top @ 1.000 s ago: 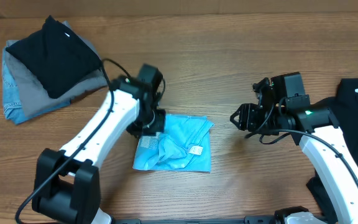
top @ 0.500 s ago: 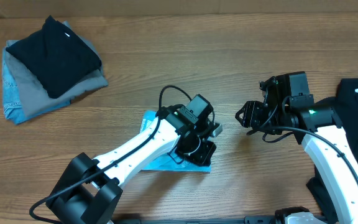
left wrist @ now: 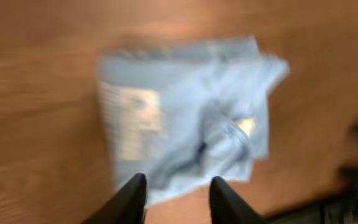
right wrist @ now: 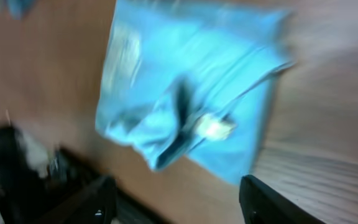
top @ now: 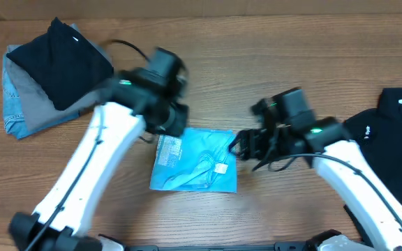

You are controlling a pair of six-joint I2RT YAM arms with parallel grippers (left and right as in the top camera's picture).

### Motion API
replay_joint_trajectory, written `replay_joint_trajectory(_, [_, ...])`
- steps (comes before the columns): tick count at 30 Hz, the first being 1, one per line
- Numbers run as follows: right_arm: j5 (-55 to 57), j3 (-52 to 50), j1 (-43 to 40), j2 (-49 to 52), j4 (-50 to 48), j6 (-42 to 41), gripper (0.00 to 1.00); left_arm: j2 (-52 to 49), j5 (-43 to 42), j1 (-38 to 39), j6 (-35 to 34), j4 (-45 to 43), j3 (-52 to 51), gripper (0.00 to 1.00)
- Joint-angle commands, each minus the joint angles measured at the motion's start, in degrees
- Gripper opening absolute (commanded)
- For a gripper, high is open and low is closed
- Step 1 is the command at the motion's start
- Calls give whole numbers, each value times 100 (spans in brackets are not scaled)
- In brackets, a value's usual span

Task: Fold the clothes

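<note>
The light blue T-shirt (top: 194,160) lies folded into a small rumpled square on the wooden table, white neck tag up. It shows blurred in the left wrist view (left wrist: 185,118) and the right wrist view (right wrist: 191,93). My left gripper (top: 167,125) is open and empty, well above the shirt's top left corner. My right gripper (top: 241,145) is open and empty, close to the shirt's right edge; its wide-apart fingers (right wrist: 179,196) frame bare table below the shirt.
A stack of folded clothes (top: 54,70), black on grey on blue, sits at the back left. A black garment (top: 396,139) lies at the right edge of the table.
My left arm has swung back from the shirt's right side to its top left corner. My right gripper has moved left toward the shirt's right edge. The shirt lies flatter.
</note>
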State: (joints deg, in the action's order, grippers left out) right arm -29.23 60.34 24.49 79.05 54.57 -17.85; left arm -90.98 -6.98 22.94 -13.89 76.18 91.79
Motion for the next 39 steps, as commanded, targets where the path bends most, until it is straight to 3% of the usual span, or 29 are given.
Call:
replay_joint_trajectory(1, [245,-35,658,498,-87,-417,69,66,284,-295,173,122,94,41])
replay_joint_trajectory(4, [284,-35,1189,1010,-345,-662,67,35,291,-354,254,177,70,44])
replay_joint_trajectory(6, [378,-35,1421,1307,-485,-861,60,33,295,-354,350,140,11,45])
replay_joint_trajectory(7, [455,-35,1484,1410,-498,-981,47,33,306,-352,372,140,-15,45])
replay_joint_trajectory(8, [527,-35,1532,1523,-455,-1095,20,33,315,-352,369,149,-39,45])
replay_joint_trajectory(9, [568,-35,1543,1567,-352,-1097,8,33,313,-352,367,146,-68,45])
replay_joint_trajectory(10, [706,-35,1541,1578,-160,-1126,4,33,313,-352,365,149,-90,45])
replay_joint_trajectory(15, [2039,-26,1519,1508,949,-1519,6,33,315,-352,365,127,-131,45])
replay_joint_trajectory(16, [2041,-26,1519,1504,975,-1480,16,33,313,-352,365,118,-133,46])
replay_joint_trajectory(17, [2039,-26,1519,1502,992,-1421,39,33,315,-352,365,111,-133,48])
replay_joint_trajectory(19, [2072,-24,1519,1484,1012,-1325,50,33,313,-352,363,98,-133,52])
replay_joint_trajectory(25, [3248,214,1429,1255,1285,-1757,60,24,295,-352,345,42,-476,56])
replay_joint_trajectory(29, [3259,393,1163,1010,1082,-1615,73,24,219,-352,164,-304,-1093,56])
replay_joint_trajectory(35, [2061,352,649,968,-70,-706,71,24,-476,-348,166,-1631,-2229,62])
replay_joint_trajectory(39, [1799,251,579,1040,-798,-704,66,22,-684,-341,162,-2361,-2804,62])
